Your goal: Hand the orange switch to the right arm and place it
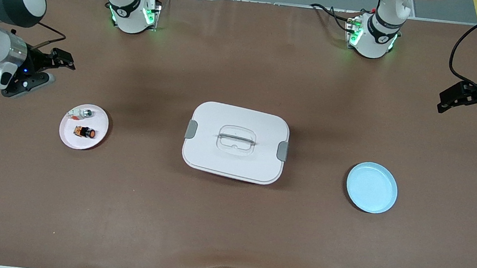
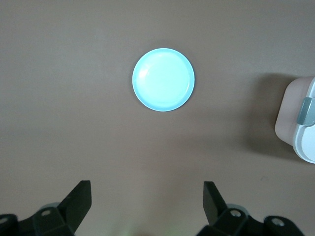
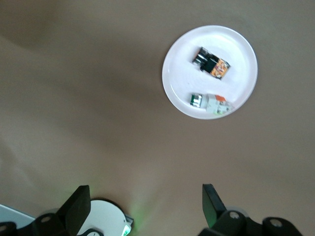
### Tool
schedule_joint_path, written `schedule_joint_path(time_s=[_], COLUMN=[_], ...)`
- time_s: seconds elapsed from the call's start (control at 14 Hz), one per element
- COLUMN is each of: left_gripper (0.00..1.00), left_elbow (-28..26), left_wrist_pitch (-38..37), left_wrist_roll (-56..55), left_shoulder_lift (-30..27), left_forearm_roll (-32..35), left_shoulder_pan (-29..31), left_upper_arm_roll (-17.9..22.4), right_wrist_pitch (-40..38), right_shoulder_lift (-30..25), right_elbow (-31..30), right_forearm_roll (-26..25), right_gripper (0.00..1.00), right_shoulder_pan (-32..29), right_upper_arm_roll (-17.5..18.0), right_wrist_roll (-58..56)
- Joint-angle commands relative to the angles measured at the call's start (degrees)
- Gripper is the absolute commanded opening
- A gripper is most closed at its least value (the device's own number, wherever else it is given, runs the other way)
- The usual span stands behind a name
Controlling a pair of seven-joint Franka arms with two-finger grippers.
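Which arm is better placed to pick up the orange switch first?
The right arm, probably. Its open right gripper hangs beside the white plate holding the orange switch. The open left gripper waits at the table's other end, near the blue plate.

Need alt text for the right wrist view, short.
A small white plate on the brown table holds the orange switch and beside it a silver-and-white part. The open right gripper hangs above bare table, apart from the plate.
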Motion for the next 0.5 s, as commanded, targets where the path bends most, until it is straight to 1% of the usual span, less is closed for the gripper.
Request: schedule_joint_path(time_s=[0.0, 0.29, 0.43], left_gripper=[1.00, 1.00, 1.00], left_elbow=[0.67, 1.02, 1.02], left_wrist_pitch=[-1.36, -1.36, -1.36], left_wrist_roll=[1.07, 1.17, 0.99], left_shoulder_lift=[-0.95, -0.69, -0.69], left_forearm_roll=[-0.74, -0.48, -0.39], left_shoulder_pan=[0.49, 0.58, 0.49], left_upper_arm_roll=[0.07, 0.07, -0.02], right_wrist_pitch=[-2.85, -3.98, -4.08], right_shoulder_lift=[0.35, 1.05, 1.50], right_elbow=[3.63, 9.42, 11.01], right_forearm_roll=[-3.11, -4.16, -5.48], right_gripper=[1.00, 1.00, 1.00], right_shoulder_pan=[1.34, 1.43, 1.35], right_upper_arm_roll=[-0.20, -0.20, -0.20], right_wrist_roll=[5.81, 6.17, 5.56])
